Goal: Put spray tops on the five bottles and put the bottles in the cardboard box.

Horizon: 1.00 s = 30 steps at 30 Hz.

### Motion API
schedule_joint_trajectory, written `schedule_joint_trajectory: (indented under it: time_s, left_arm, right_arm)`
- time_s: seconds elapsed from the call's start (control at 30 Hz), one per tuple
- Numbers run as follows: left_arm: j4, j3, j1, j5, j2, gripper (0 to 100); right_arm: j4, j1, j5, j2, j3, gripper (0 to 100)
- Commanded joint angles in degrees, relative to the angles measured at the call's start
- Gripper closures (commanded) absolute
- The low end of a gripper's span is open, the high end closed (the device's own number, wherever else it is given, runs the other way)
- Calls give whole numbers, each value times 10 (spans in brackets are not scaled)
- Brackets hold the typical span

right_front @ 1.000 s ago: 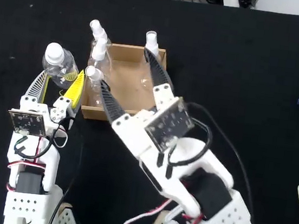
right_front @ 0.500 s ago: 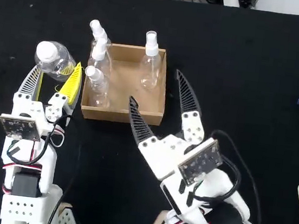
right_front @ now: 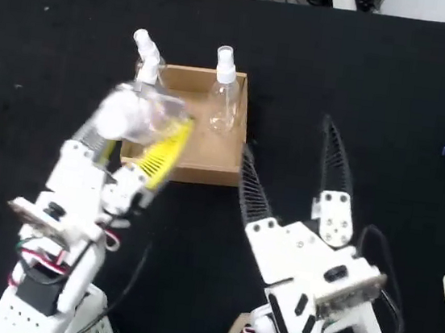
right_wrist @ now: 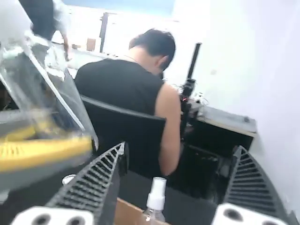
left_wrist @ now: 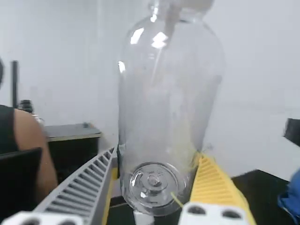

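Left end effector: clamped on a clear bottle, held above the left side of the cardboard box.
Box: a spray-topped bottle stands by its right wall.
Right end effector: fingers wide apart, empty, over the black bench beside the box's right front corner.

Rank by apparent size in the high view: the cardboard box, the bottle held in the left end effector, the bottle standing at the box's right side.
1. cardboard box
2. held bottle
3. standing bottle
The held bottle is up nearer the camera, so ranks 2 and 3 are unsure.
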Motion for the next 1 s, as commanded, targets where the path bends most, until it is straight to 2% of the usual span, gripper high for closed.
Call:
schedule_joint_trajectory:
  time_s: [0.0, 0.1, 0.3, 0.4, 0.5, 0.63, 0.97]
  left_arm:
    - [-3, 25, 69, -5, -6, 970]
    - [-2, 59, 92, -5, -6, 970]
    - [2, 107, 95, -2, -6, 970]
    - [2, 133, 95, -1, -6, 970]
    - [1, 151, 90, -1, -6, 970]
    - [-3, 163, 92, -1, -6, 970]
    - [-1, 169, 95, -1, -6, 970]
  right_arm:
    - [49, 17, 2, -15, -34, 694]
    - [92, 4, -17, -17, -64, 690]
    - [140, -98, -11, -15, -77, 670]
    - [180, -134, -14, -15, -74, 616]
    - [215, -163, -14, -15, -71, 621]
    - [215, -218, -33, -11, -52, 620]
    - [160, -215, -54, 78, -66, 619]
